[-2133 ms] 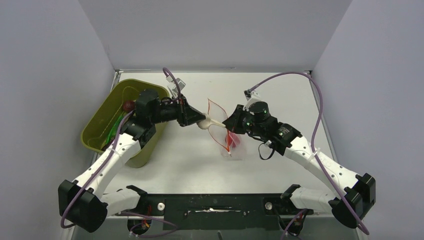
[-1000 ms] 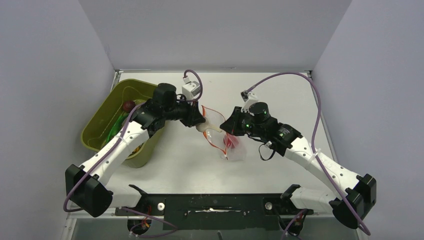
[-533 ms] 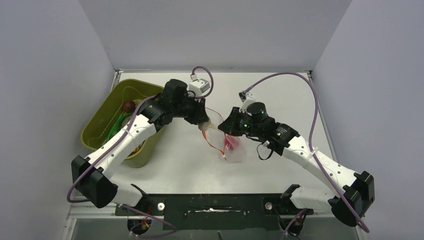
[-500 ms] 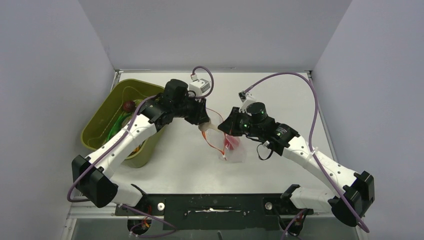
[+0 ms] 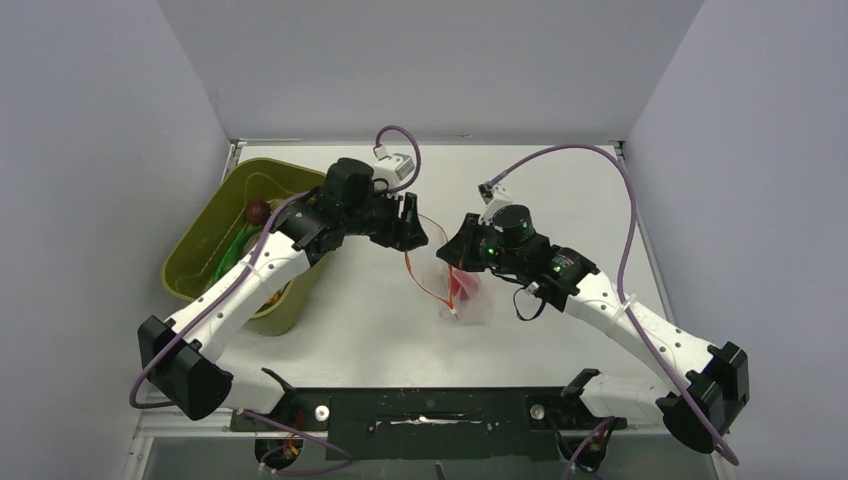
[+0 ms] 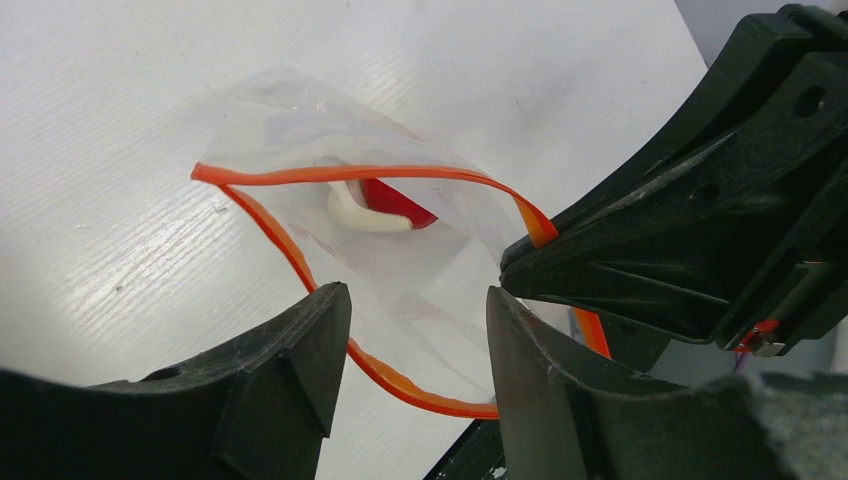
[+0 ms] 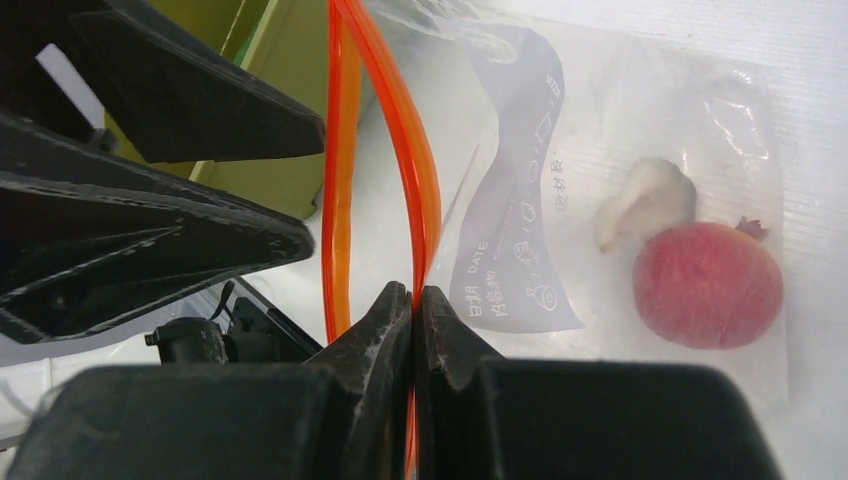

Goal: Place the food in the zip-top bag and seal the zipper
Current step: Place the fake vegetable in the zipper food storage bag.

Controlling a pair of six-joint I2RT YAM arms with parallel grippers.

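In the right wrist view I read only the word "DATE", printed sideways on the pale grey label panel (image 7: 520, 170) of the zip-top bag (image 7: 650, 110), next to small pictograms and a few East Asian characters that I cannot make out.

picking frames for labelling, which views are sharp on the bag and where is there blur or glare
Left wrist: zip-top bag mouth sharp, table very bright, left tool nearly black. Right wrist: bag print readable, right tool soft up close. Top external: even light, bag tiny.
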